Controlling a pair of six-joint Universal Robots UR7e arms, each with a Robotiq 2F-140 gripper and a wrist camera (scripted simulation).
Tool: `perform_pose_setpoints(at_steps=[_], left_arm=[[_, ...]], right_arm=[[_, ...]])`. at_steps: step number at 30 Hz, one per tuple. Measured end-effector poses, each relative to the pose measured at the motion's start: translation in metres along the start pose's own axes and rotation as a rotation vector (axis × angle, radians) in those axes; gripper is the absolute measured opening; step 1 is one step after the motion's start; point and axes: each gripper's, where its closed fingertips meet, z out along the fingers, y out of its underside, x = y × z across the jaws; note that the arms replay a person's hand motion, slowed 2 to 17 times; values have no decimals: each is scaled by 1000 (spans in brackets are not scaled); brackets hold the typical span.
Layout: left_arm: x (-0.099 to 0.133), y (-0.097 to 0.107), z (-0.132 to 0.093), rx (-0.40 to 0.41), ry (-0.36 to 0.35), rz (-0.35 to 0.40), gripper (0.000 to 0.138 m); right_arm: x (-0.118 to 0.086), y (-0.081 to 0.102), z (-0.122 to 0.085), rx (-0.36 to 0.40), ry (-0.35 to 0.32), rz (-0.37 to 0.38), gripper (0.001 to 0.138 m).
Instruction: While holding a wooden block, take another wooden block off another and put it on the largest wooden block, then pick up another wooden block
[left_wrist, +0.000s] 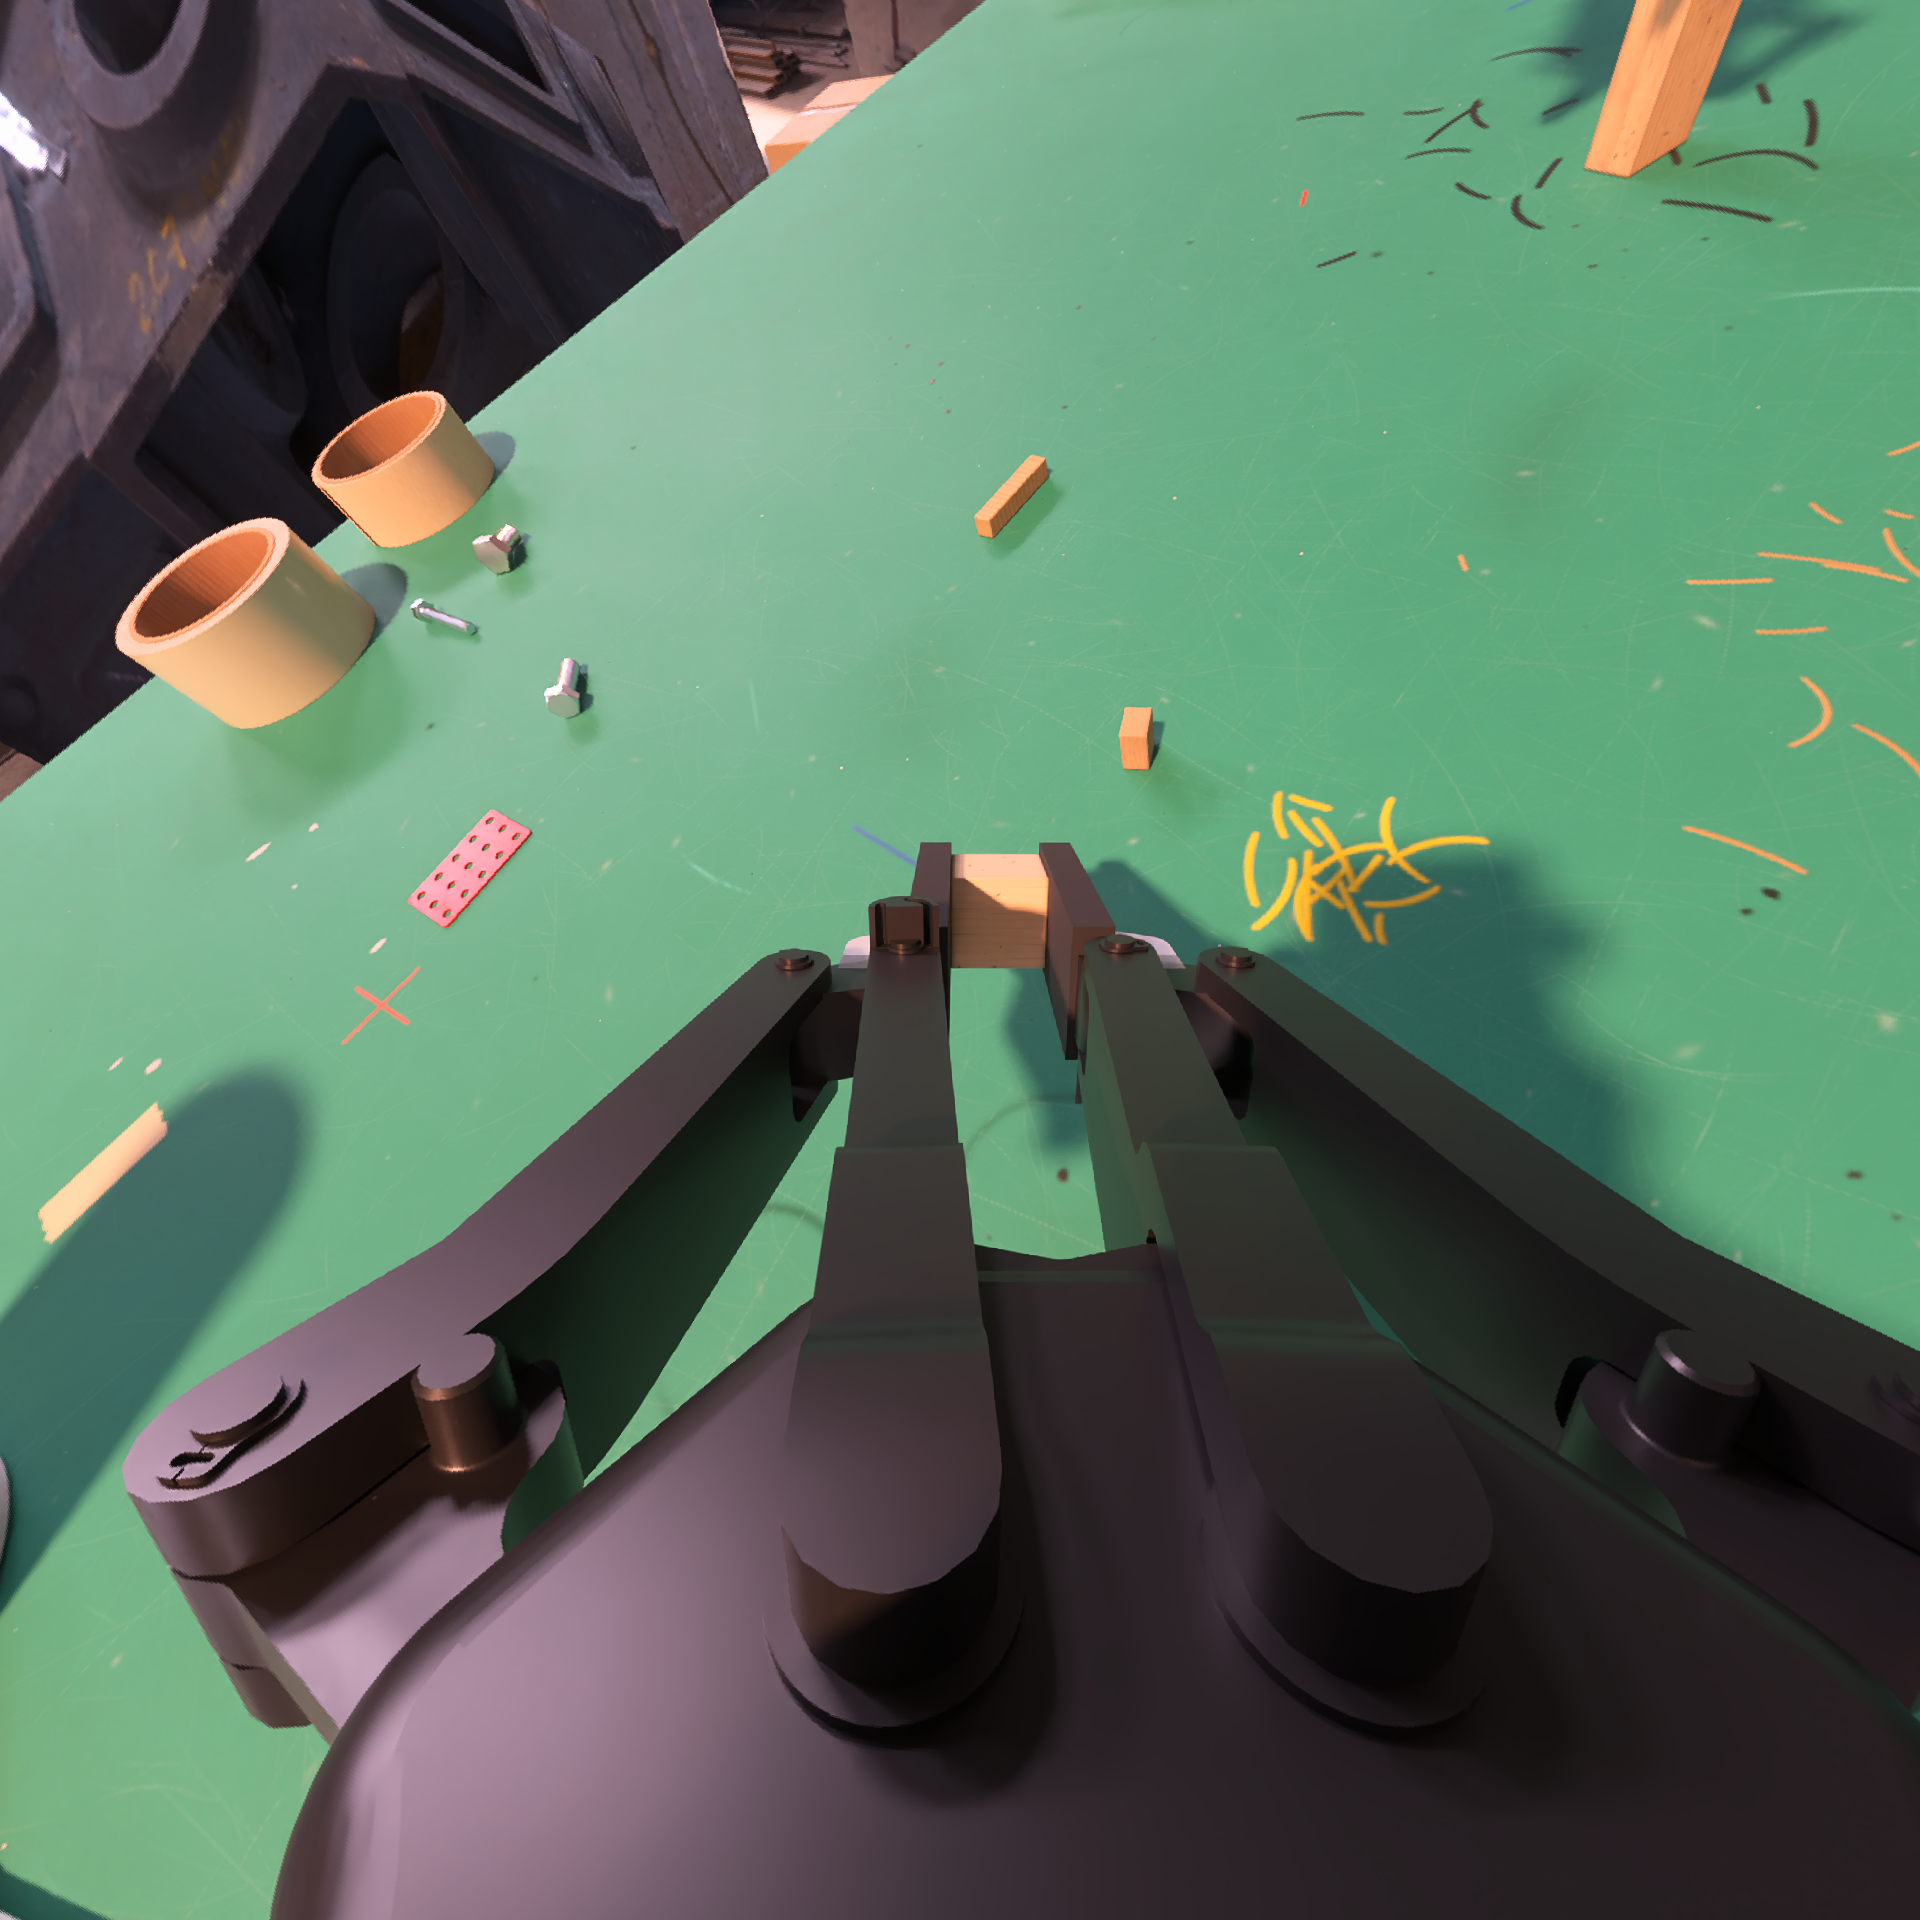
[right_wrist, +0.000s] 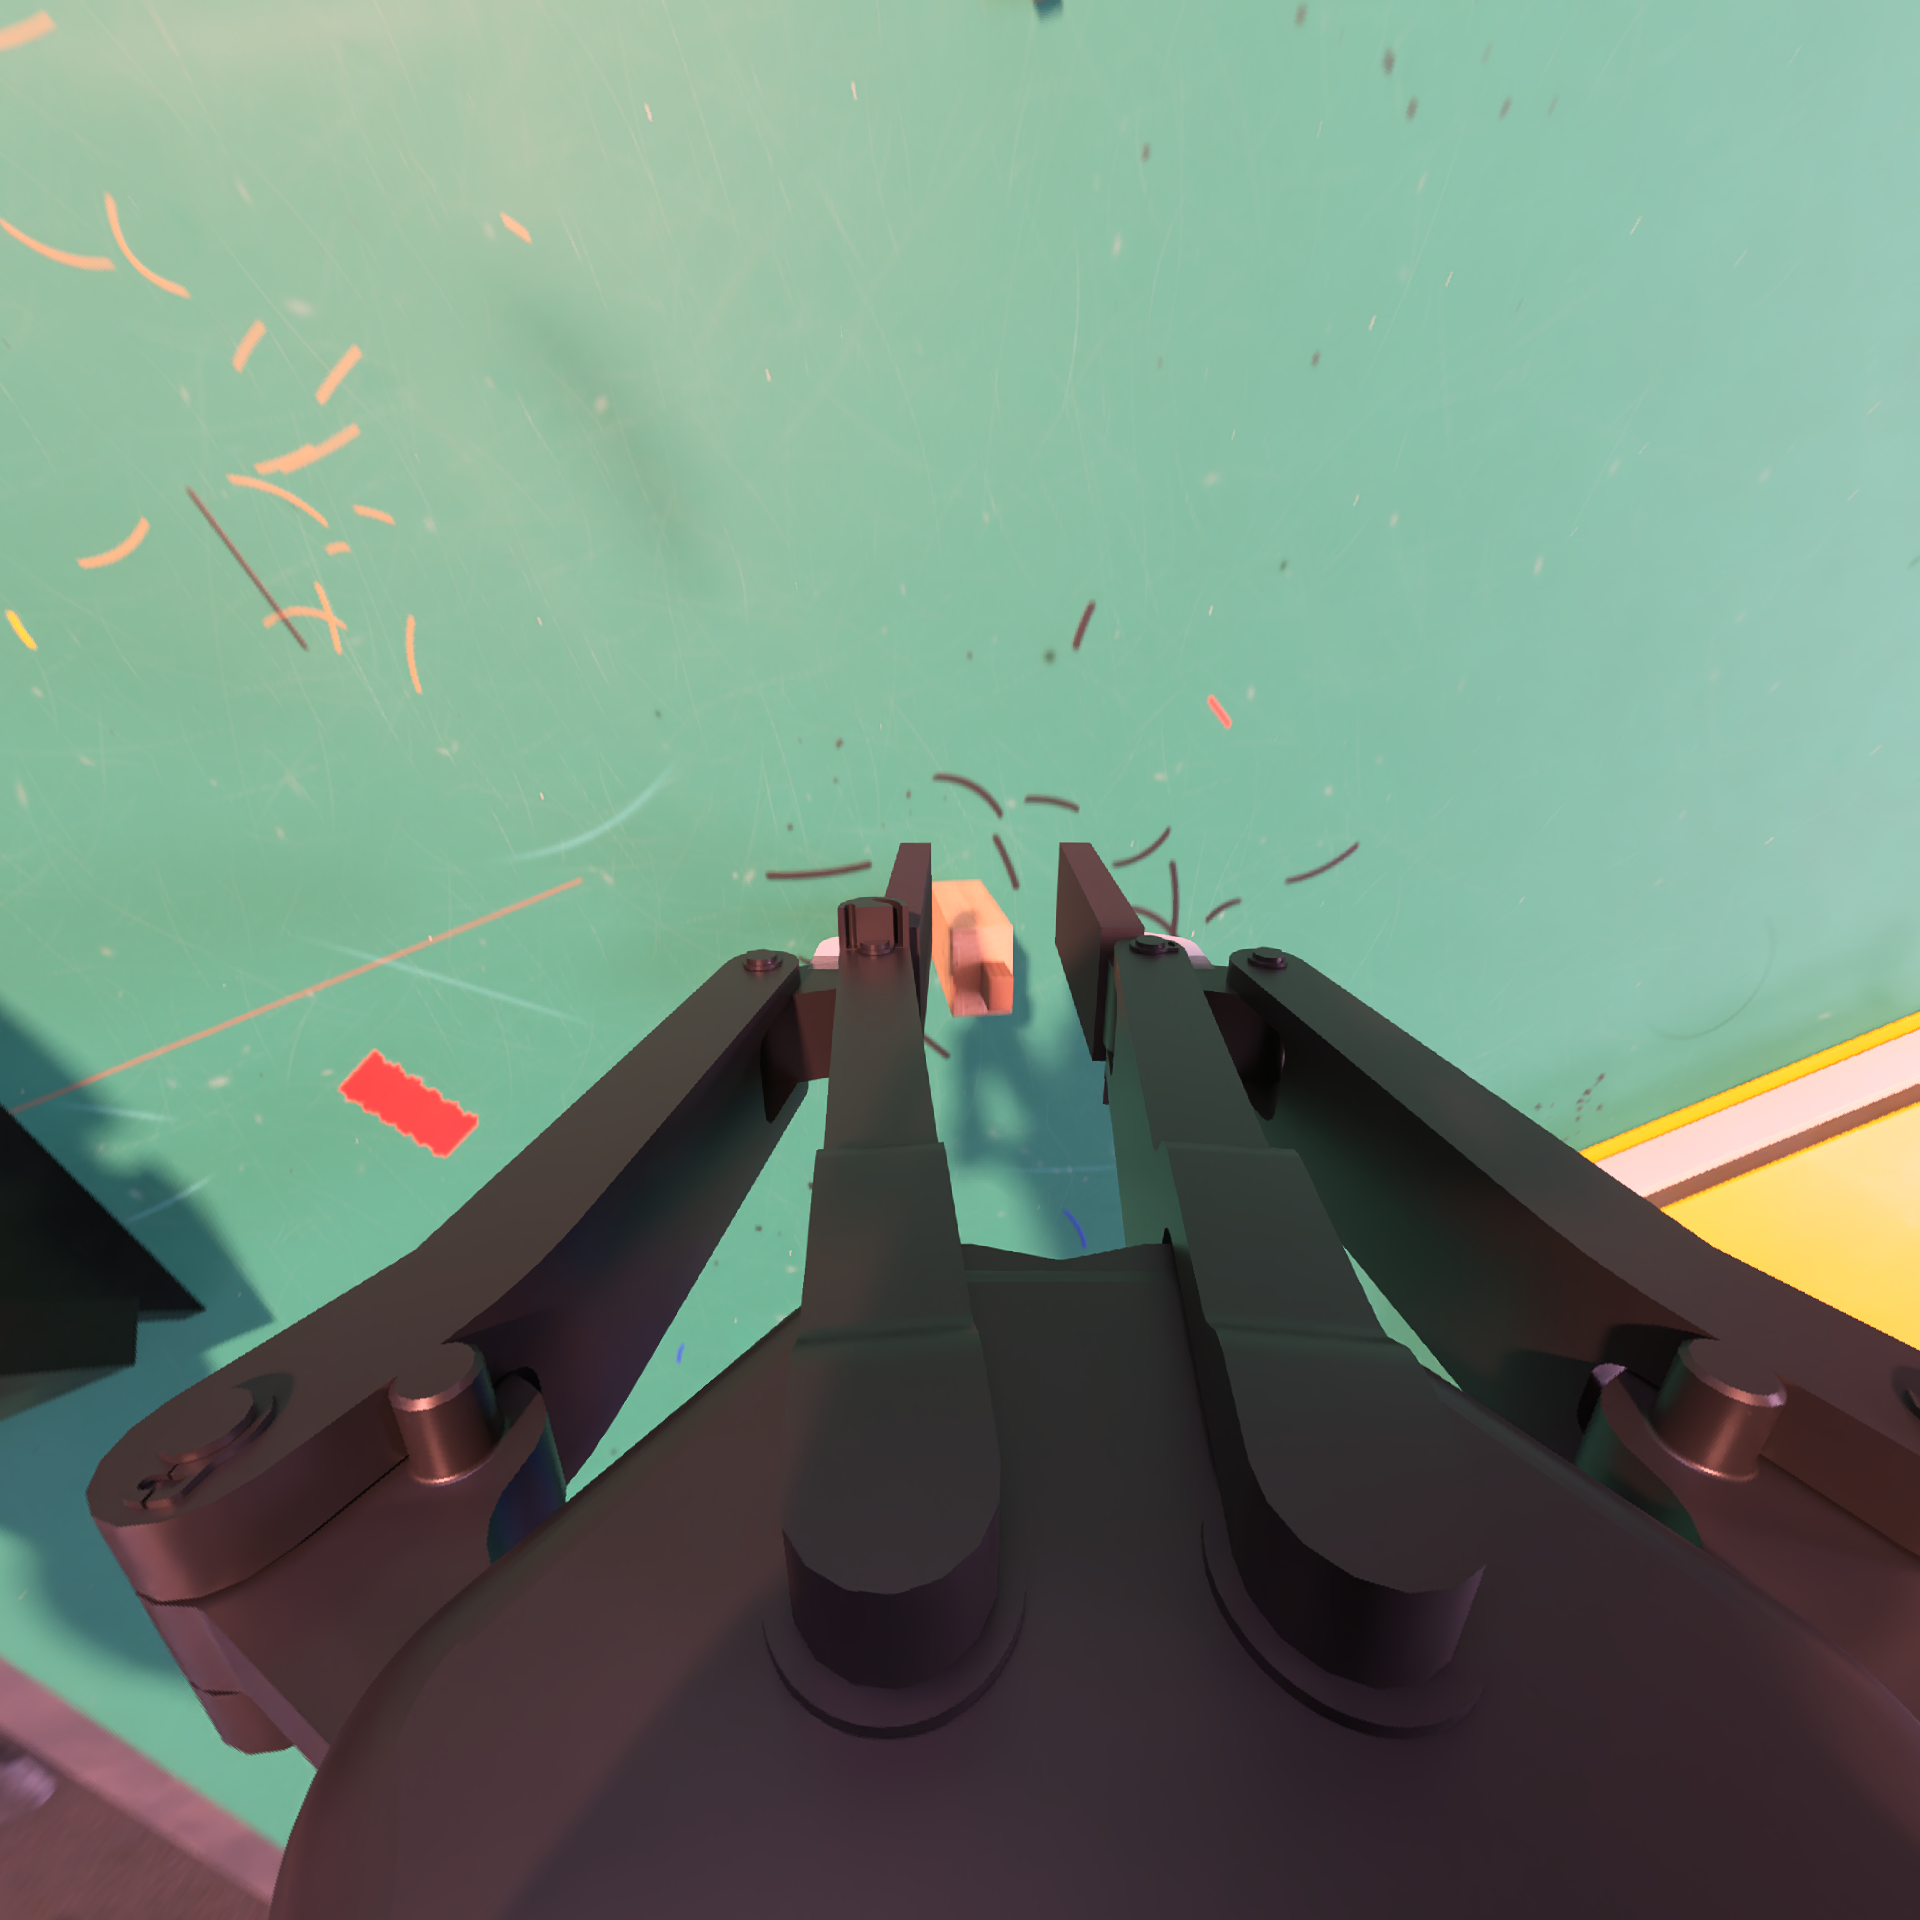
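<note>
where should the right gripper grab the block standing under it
Grip the tall wooden block across its two narrow long sides, near its top end, coming straight down from above. It stands on end on the green table, so only the upper part is easy to reach. It sits hard against one finger of the right gripper, whose jaws are open, so centre the jaws first.

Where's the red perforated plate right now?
In the left wrist view, the red perforated plate lies flat on the green table, left of the left gripper, below the bolts.

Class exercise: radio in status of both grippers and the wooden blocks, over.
Left gripper shut on pale wooden cube. Right gripper open above stacked wooden blocks. Nothing blocking.
</note>
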Motion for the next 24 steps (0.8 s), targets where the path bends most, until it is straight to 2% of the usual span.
perform_pose_setpoints(at_steps=[6,11,19,24], left_arm=[[0,0,1,-1,2,1,22],[1,1,1,-4,3,4,22],[1,0,1,-3,4,8,22],[1,0,0,0,4,8,22]], right_arm=[[-15,-41,-18,150,42,-21,34],[-32,-78,-23,283,32,-20,34],[-64,-128,-7,437,-52,6,33],[-75,-153,12,483,-51,6,33]])
